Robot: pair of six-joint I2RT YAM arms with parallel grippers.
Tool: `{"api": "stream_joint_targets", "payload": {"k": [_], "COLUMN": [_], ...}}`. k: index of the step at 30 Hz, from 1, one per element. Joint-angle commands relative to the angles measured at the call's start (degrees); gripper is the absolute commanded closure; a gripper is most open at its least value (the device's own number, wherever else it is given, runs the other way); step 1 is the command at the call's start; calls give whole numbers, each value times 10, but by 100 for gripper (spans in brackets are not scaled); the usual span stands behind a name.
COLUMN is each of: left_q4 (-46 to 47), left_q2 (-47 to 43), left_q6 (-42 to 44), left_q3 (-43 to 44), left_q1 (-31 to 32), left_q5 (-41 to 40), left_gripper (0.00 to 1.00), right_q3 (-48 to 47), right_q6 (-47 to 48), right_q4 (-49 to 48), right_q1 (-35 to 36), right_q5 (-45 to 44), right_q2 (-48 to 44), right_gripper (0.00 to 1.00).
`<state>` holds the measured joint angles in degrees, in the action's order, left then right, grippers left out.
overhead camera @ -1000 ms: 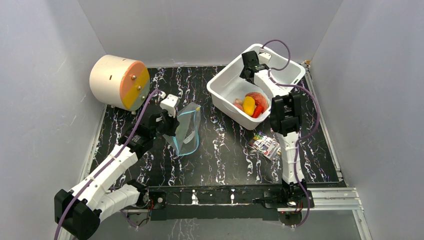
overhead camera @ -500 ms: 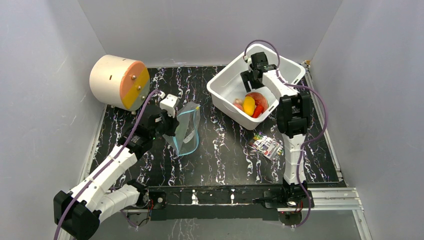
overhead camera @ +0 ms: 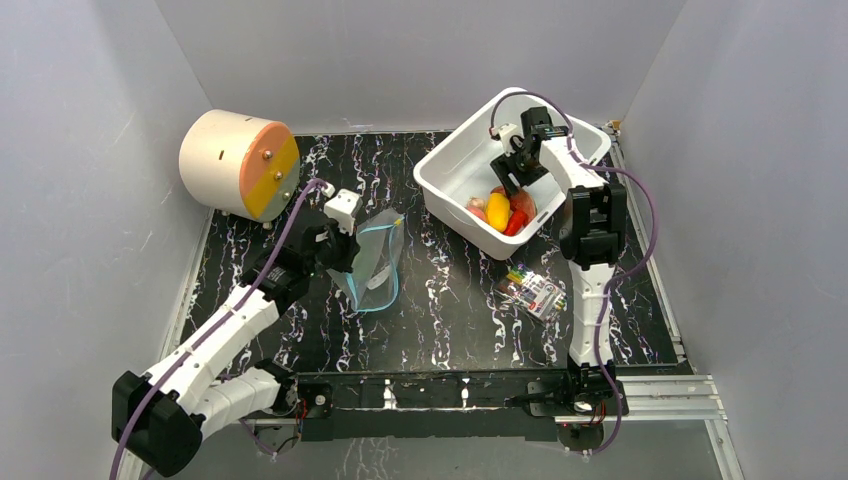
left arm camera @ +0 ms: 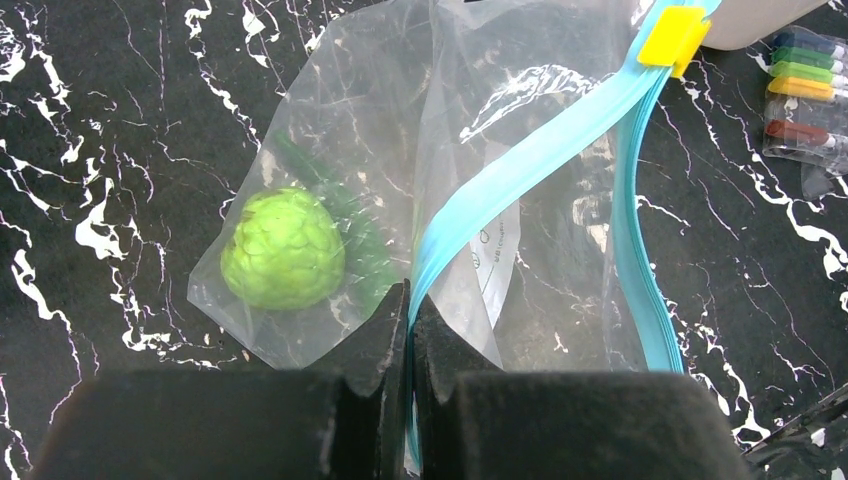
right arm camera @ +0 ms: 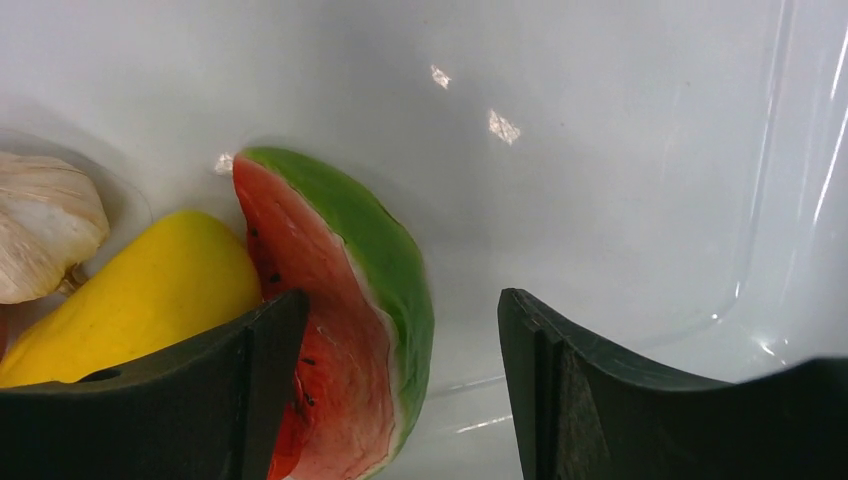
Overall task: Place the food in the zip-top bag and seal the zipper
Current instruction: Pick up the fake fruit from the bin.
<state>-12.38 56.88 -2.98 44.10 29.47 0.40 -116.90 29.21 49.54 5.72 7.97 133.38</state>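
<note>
The clear zip-top bag lies on the black table with a green bumpy fruit inside. My left gripper is shut on its blue-teal zipper strip, which carries a yellow slider. The bag's mouth stands open. My right gripper is open inside the white bin, its jaws on either side of a watermelon slice. A yellow fruit and a garlic bulb lie beside it. The food pile shows in the top view.
A round cream and orange drum stands at the back left. A flat colourful packet lies on the table in front of the bin, near my right arm. Grey walls close in the table on three sides.
My right gripper has moved toward the near side of the bin and further down, over the food. My left gripper holds the bag strip as before.
</note>
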Motion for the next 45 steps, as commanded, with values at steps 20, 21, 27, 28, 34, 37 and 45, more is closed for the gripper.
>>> {"api": "stream_joint_targets", "payload": {"k": [20,21,27,28,34,37,45], "left_q4": [6,6,7,6,3,4,-12], "left_q2": [2,0,-7,-6,-15,-17,-9], "left_q6": [3,3,2,1,-1,-1,-28], "left_q3": [3,2,2,2,2,1,29], "left_q1": [2,2,2,2,2,2,2], "left_q5": [-1,0,0,1,2,1,20], "left_gripper": [100,100,100,100,100,100,100], "right_q3": [-15,-10,41,54,126,119,143], "right_q6": [5,-2,-36,-41,-45,-23,-65], "right_q4": [-53,-60,-131,-152,-220,-191,-243], "right_q1": [3,3,7,8,15,17,30], "right_q5": [62,58,59,54,33,37,-4], "right_q2": [-13,-21,-83,-95,-155,-153,-230], "right_gripper": [100,100,100,100,100,100,100]}}
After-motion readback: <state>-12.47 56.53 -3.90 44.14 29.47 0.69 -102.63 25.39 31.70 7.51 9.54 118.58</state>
